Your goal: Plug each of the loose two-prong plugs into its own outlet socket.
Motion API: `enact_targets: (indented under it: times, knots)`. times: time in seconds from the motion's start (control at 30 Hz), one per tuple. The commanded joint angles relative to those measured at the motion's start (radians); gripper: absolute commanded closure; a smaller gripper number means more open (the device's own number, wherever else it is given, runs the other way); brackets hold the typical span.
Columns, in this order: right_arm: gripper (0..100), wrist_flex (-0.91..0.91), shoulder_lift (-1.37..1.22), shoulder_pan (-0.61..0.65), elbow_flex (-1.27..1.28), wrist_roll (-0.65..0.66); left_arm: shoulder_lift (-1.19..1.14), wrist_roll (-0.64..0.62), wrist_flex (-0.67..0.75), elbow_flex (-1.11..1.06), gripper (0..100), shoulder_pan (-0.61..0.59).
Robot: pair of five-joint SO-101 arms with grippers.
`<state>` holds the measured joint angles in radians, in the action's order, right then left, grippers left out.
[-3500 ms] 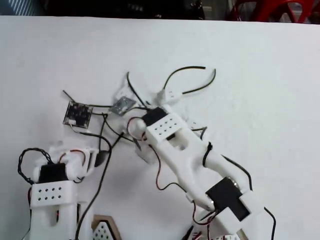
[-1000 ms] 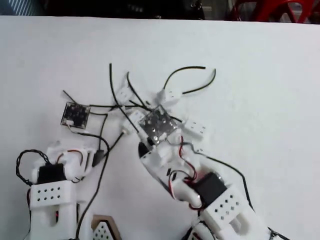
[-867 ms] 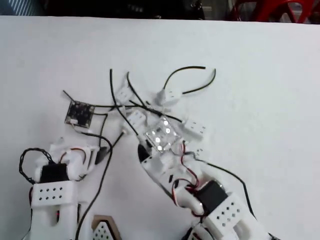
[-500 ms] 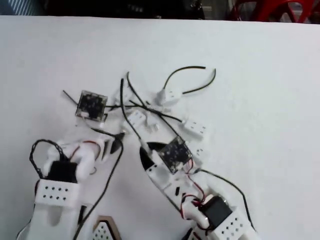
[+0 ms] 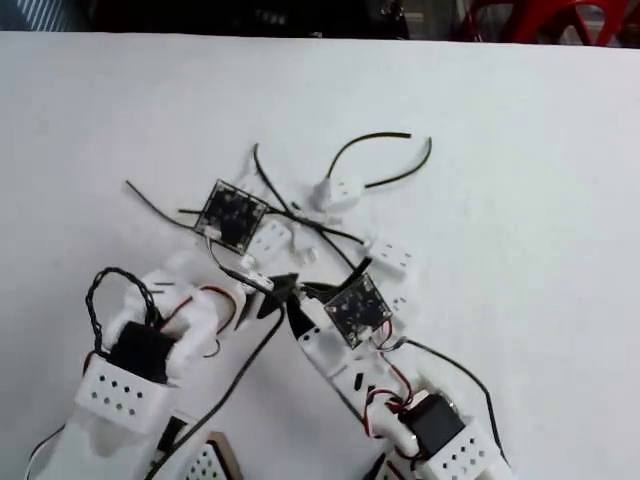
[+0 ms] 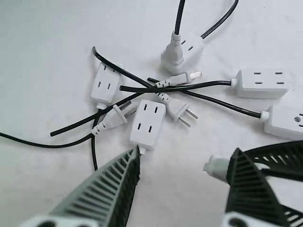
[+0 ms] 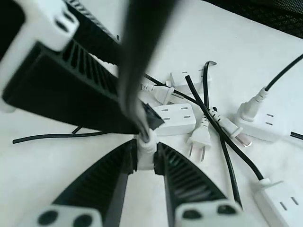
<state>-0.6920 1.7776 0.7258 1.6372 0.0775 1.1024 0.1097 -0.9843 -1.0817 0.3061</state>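
Right end effector (image 7: 144,153), near the middle of the overhead frame, is clamped tight on the white plug end (image 7: 143,142) of a black cord (image 7: 142,56). Left end effector (image 6: 185,153), just left of it there, gapes wide and empty, near a white rectangular outlet socket (image 6: 147,123) and a loose white two-prong plug (image 6: 180,108) on the white worktop (image 6: 42,42).

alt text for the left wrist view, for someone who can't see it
The left gripper hangs open over a white table, with its two dark ribbed fingers framing a tangle of black cords. Among the cords lie several white outlet sockets and loose two-prong plugs.
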Motion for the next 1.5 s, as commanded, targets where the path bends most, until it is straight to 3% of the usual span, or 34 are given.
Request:
enact_targets:
  times: [0.0, 0.33, 0.57, 0.67, 0.77, 1.1, 1.47]
  knots:
    - [98.1, 0.025, 0.012, -0.012, -0.011, 0.000, 0.016, -0.002, -0.008, 0.000, 70, 0.045]
    - [98.1, 0.025, 0.008, -0.012, -0.011, 0.000, 0.016, 0.063, -0.008, -0.006, 70, 0.036]
    - [98.1, 0.084, 0.005, -0.101, -0.009, -0.009, 0.008, 0.083, 0.101, -0.021, 69, -0.177]
    - [98.1, 0.130, 0.005, -0.157, -0.006, -0.031, 0.007, 0.195, 0.106, -0.034, 69, -0.189]
    - [98.1, 0.147, 0.005, -0.186, -0.006, -0.064, -0.027, 0.216, 0.109, -0.023, 69, -0.189]
    - [98.1, 0.200, 0.004, -0.206, 0.032, -0.064, -0.647, 0.390, 0.104, 0.281, 69, -0.194]
    - [98.1, 0.219, 0.004, -0.222, 0.038, -0.064, -1.155, 0.390, 0.101, 0.632, 64, -0.196]
